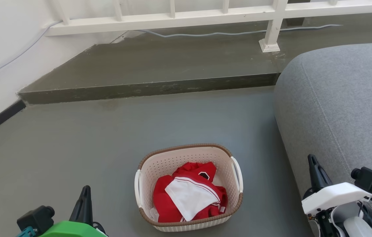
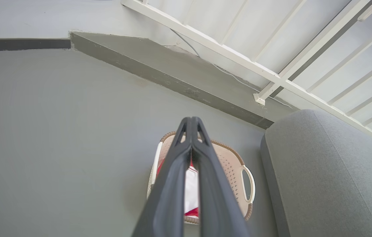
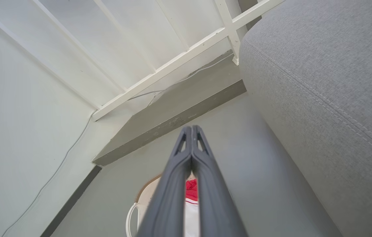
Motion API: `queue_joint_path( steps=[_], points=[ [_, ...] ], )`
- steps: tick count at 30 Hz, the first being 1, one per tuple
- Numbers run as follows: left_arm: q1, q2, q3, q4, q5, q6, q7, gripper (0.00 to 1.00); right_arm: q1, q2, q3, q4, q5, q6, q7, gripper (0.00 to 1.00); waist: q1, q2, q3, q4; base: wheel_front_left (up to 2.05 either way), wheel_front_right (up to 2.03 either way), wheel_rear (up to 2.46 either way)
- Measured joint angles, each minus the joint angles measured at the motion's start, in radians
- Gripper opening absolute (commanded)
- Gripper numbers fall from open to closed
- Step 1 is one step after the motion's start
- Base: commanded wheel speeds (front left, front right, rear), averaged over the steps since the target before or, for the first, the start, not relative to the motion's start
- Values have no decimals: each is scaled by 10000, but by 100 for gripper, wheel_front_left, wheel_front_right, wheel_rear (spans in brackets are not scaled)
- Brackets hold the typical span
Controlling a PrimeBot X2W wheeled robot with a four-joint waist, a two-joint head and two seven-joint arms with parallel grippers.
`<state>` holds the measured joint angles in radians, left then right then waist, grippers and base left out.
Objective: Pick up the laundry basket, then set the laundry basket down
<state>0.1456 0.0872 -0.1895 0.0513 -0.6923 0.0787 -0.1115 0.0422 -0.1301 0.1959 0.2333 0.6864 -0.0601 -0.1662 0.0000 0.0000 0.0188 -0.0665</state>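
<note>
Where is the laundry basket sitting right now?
In the head view, the laundry basket sits on the grey floor at lower centre, just left of the grey sofa, with red and white clothes inside.

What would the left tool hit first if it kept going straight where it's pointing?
Probably the grey floor just past the laundry basket, short of the raised step; the left tool aims over the basket. Depth is unclear.
</note>
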Motion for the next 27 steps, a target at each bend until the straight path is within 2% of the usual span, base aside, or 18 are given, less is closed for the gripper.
queue_joint_path(
  steps=[27],
  points=[
    [-571, 54, 629, 614, -3685, -610, 577, 0, -296, 98, -995, 29, 3584, 614, 869, 0, 0, 0, -53, 245, 0, 0, 0]
  ],
)
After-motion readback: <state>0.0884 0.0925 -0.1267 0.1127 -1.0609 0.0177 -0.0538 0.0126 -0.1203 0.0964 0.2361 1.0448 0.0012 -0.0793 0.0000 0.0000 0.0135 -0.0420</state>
